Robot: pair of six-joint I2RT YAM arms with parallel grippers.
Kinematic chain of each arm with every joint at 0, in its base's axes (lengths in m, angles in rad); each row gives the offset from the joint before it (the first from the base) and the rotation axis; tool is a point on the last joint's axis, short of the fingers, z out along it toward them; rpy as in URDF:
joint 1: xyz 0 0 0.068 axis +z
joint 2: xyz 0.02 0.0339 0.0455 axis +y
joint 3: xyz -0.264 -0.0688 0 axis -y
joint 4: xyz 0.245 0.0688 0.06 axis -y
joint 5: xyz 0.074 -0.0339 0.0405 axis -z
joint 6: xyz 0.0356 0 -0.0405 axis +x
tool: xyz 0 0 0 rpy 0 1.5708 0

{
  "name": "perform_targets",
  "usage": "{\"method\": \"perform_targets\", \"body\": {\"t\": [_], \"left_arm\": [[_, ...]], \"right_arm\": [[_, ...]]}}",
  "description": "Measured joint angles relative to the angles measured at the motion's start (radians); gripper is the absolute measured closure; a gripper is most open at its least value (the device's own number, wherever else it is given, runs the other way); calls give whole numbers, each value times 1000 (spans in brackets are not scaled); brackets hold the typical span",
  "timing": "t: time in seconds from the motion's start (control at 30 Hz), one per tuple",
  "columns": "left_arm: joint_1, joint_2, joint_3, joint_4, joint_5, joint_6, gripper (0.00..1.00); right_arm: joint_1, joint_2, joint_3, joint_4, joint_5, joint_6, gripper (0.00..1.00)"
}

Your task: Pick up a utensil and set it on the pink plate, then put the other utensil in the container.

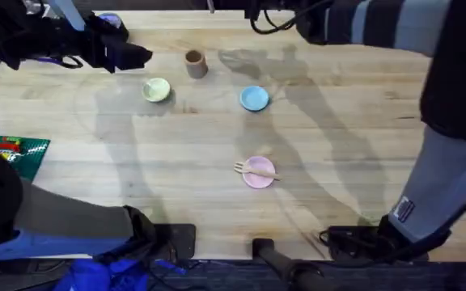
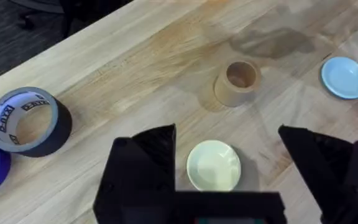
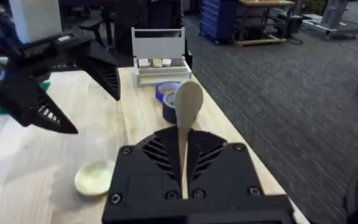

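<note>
Already my right tool (image 3: 183,163) is clenched on the spoon (image 3: 187,109), bowl end up: light, stiff, smooth wood, best pinched mid-handle. The fork (image 1: 255,170) lies across the pink plate (image 1: 258,181); the container (image 1: 195,63) stands empty beyond my released left tool (image 2: 229,180)

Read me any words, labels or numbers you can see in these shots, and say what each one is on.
Grey tape roll: dark lettering printed round its inner core, too blurred to read.
Green box at the table's left edge: colourful print, too small to read.
Tag on the right arm: unreadable.
Nothing else carries text.
</note>
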Motion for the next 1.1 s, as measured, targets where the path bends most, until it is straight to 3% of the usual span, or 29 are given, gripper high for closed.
{"method": "perform_targets", "body": {"t": [0.5, 1.1], "left_arm": [[0, 0, 0, 1, 2, 3, 8], [0, 0, 0, 1, 2, 3, 8]], "right_arm": [[0, 242, 0, 570, 24, 328, 966], [73, 283, -2, 506, 58, 382, 966]]}}
